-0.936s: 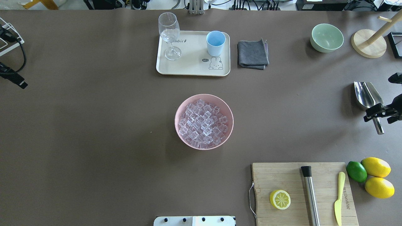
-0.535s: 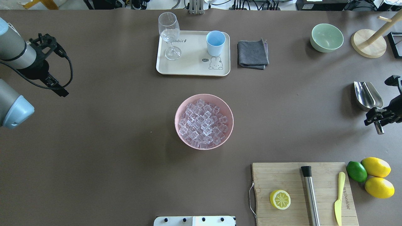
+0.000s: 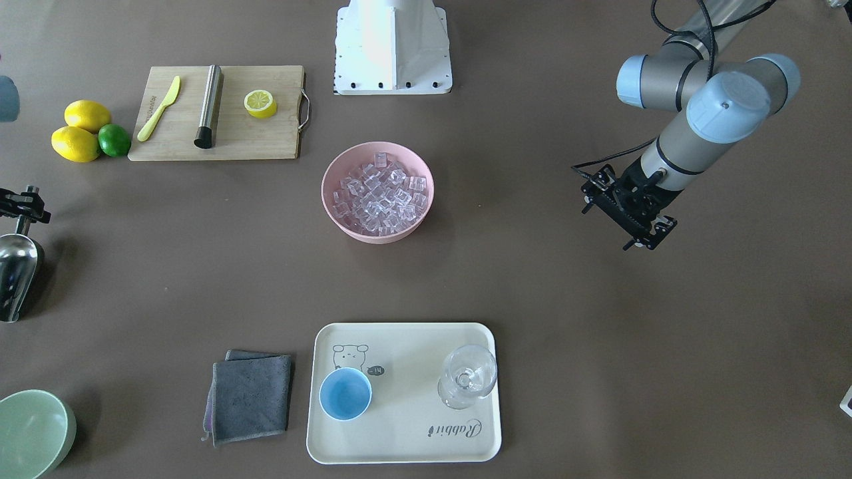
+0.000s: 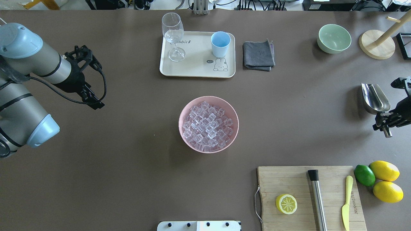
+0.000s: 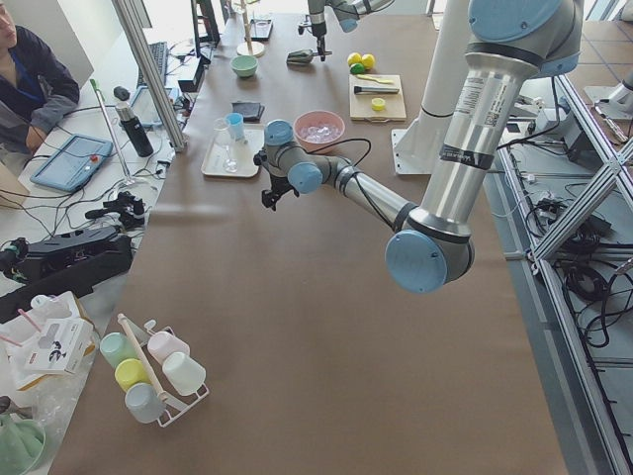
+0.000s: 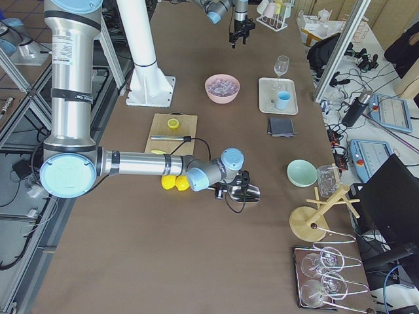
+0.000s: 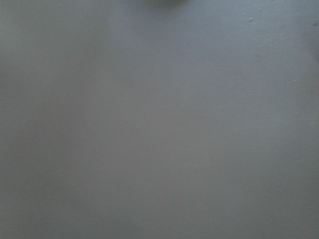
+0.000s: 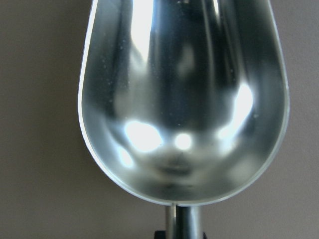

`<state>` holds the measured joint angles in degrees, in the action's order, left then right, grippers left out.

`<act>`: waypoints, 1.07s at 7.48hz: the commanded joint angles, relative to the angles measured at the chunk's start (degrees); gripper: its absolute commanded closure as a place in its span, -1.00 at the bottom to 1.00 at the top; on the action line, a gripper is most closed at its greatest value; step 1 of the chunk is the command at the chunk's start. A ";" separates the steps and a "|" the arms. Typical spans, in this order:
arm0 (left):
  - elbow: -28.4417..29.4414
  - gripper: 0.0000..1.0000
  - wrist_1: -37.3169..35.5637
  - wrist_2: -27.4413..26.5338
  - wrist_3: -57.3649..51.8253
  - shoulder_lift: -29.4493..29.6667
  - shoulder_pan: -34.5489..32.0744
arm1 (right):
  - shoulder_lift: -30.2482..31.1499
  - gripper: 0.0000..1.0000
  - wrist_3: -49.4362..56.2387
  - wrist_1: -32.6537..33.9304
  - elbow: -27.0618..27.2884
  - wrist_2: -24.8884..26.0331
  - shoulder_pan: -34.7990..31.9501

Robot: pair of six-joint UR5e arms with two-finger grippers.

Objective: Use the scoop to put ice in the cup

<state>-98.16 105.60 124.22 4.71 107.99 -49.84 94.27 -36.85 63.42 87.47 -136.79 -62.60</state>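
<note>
Bench (image 4: 96,160): brown matte covering, bare across most of its width. My landmark is the pink bowl (image 4: 179,123) at mid-bench, heaped with the ice (image 4: 207,126).

- Beyond the bowl, away from the robot: cream tray (image 4: 196,65) carrying the cup (image 4: 220,43), upright and empty, and a wine glass (image 4: 173,32). The two stand apart.
- Just right of that tray: folded grey cloth (image 4: 258,55).
- Further right of the bowl, far side: green bowl (image 4: 334,38), then a wooden stand (image 4: 376,48).
- Well right of the bowl: the scoop (image 4: 375,98), trough open upward and empty. The right claw (image 4: 385,120) is clamped on its handle. I cannot tell whether the scoop touches the bench.
- Right of the bowl on the robot's side: cutting board (image 4: 289,179) with half a lemon (image 4: 286,203), a steel cylinder (image 4: 317,199) and a yellow knife (image 4: 346,205). A lime (image 4: 364,175) and two lemons (image 4: 384,170) lie beside it.
- Well left of the bowl: the left claw (image 3: 627,211) hangs over bare bench. Its fingers are apart, and its wrist camera shows only blank surface.

Room: a seated person (image 5: 30,79) is at a side desk, there is a cup rack (image 5: 148,366) at the bench's left end, and aluminium framing stands behind the robot.
</note>
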 commanded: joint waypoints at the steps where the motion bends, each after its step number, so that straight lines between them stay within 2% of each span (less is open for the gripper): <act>1: -2.47 -0.96 0.40 -0.90 -0.31 4.31 5.26 | -0.14 1.00 -0.33 0.30 2.96 -1.38 -1.46; 3: -3.78 -0.96 1.53 -6.93 -0.31 7.05 10.88 | -1.89 1.00 0.28 8.34 7.34 -1.20 -2.35; 4: -3.36 -0.96 6.68 -9.23 -0.31 6.36 13.43 | -2.25 1.00 0.99 10.13 9.63 -0.42 -2.53; 6: -1.69 -0.96 15.83 -9.78 -0.40 4.51 15.03 | -2.95 1.00 12.01 9.97 10.61 0.82 -3.92; 7: -1.16 -0.96 16.74 -9.70 -0.49 5.20 15.30 | -3.48 1.00 18.24 9.97 10.79 1.08 -4.54; 8: -0.63 -0.96 19.62 -9.78 -0.57 5.38 15.48 | -4.53 1.00 26.14 9.88 11.23 3.52 -4.64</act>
<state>-99.80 120.72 114.60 4.27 113.12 -34.92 91.10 -22.72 73.34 98.01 -135.87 -66.57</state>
